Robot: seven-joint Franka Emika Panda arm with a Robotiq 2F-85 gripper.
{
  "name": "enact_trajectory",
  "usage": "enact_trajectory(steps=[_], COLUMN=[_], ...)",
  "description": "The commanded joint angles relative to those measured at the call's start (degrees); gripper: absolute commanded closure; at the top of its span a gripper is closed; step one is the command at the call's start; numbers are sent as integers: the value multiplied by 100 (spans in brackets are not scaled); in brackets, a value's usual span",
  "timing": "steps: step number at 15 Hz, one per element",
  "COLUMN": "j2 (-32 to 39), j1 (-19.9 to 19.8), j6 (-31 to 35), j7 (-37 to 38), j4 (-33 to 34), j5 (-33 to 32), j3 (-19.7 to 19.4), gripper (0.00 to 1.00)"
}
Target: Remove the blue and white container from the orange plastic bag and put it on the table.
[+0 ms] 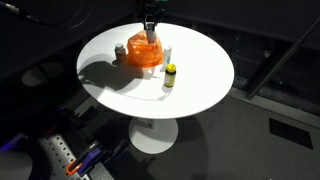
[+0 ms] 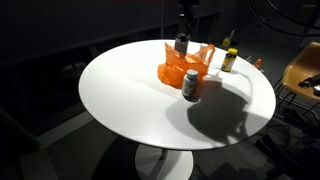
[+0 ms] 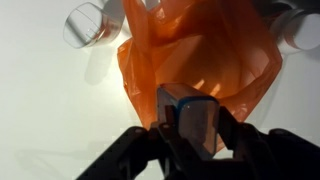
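Note:
The orange plastic bag (image 1: 143, 56) lies crumpled at the far middle of the round white table (image 1: 200, 75); it also shows in an exterior view (image 2: 186, 68) and the wrist view (image 3: 190, 45). My gripper (image 3: 198, 138) is shut on the blue and white container (image 3: 190, 112), a pale box with a blue rim, and holds it upright just above the bag's open top. In both exterior views the gripper (image 1: 150, 33) (image 2: 182, 42) hangs straight down over the bag.
A yellow-capped bottle (image 1: 170, 76) (image 2: 229, 60) stands beside the bag. A dark jar with a white lid (image 2: 190, 86) stands next to the bag. A clear round container (image 3: 85, 25) and a white object (image 3: 300, 30) sit near the bag. A chair (image 2: 305, 70) is beyond the table.

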Motion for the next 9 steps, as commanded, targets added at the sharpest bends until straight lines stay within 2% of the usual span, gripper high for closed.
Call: enact_trajectory(steps=[1,9], j2=[-679,-2307], j1=[-114,-179], j6=[-67,209], j7=[53,-70], j4=[-680,-2694], j5=[179,560], j3=[64,93], gripper=[79,79])
